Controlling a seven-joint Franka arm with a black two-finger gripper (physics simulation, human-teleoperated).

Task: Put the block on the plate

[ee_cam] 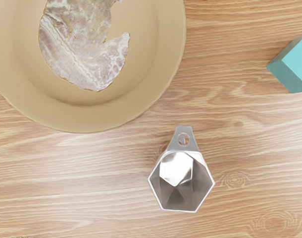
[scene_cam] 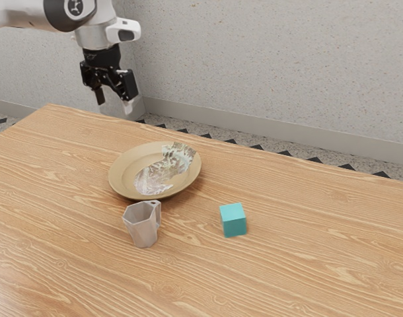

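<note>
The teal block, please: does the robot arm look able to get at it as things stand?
Probably yes: the tool is open and empty, and the block stands apart from the cup and plate, with nothing on top; reach looks likely, though not certain.

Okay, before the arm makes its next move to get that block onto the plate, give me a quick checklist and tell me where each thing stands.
1. Gripper open, nothing between its fingers: ok.
2. Block sitting flat on the table, touching neither plate nor cup: ok.
3. Gripper lined up over the block: not ok, it hangs high and well off to the block's side.
4. Cup upright and apart from the plate: ok.
5. Whole block inside the wrist view: not ok, the picture's edge cuts it off.
6. Plate free of loose things: cannot tell, the marbled patch could be a print or something lying there.
</note>
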